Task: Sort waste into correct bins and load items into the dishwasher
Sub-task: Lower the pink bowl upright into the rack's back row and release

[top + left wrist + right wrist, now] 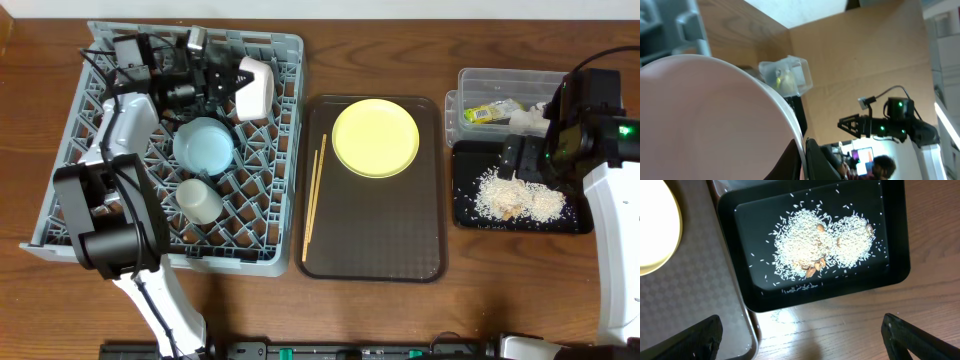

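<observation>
Your left gripper (230,85) clamping white bowl (255,85) rim in dish rack's (280,200) 1 o'clock corner; right gripper (800,322) hanging wide open, empty, over black tray (740,240); yellow plate (375,137) lying at its 9 o'clock, nearest

- Desk (250,320): brown wood grain, slight sheen.
- Dish rack (255,200): grey matt plastic.
- Serving tray (690,295): dark, finely textured, matt.
- Black tray (892,255): smooth, glossy.
- Tub (495,82): clear plastic.
- Plate (375,137): smooth.
- White bowl (700,120): smooth, glossy.
- Chopsticks (313,200): pale wood.
</observation>
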